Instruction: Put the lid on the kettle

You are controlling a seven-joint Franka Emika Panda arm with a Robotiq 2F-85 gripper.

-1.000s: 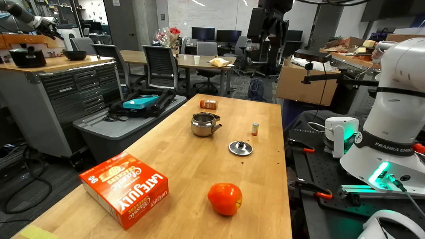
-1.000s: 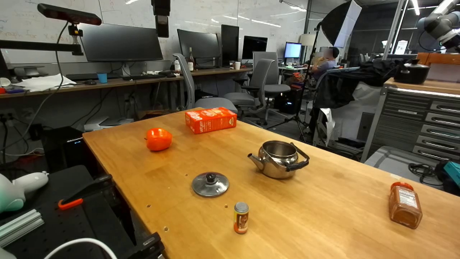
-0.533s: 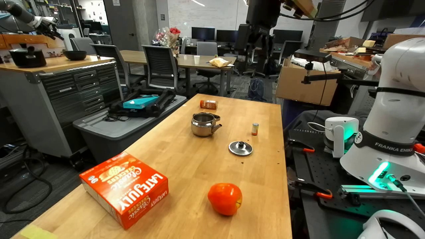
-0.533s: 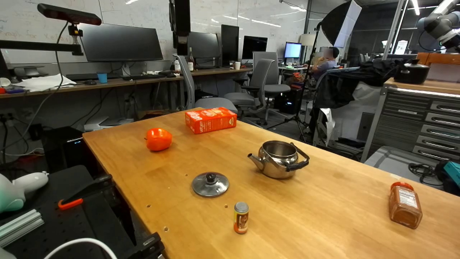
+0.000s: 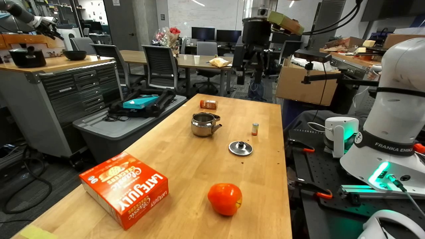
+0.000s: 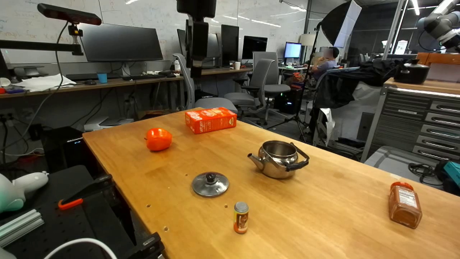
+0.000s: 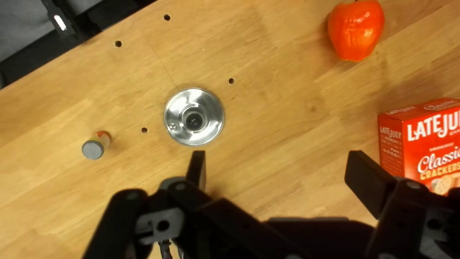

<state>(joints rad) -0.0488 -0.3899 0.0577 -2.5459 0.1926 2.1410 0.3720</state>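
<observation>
Bright, even light across your table (image 5: 189, 176), and there's white glare right on the lid (image 7: 194, 117)! Sharp highlights pop on the tomato (image 7: 355, 30). You've got streaky reflections on the whiteboard (image 6: 140, 14), green glow at the robot base (image 5: 395, 166), and your gripper (image 7: 276, 169) near-black, slightly soft in the wrist view.

- A round silver lid (image 7: 194, 117) lies flat on the wooden tabletop (image 6: 323, 208), dark knob facing up, apart from the kettle (image 6: 277, 163)
- The squat, shiny metal kettle stands upright with its top open, dark-gripped handle folded down, spout on the side nearer the lid
</observation>
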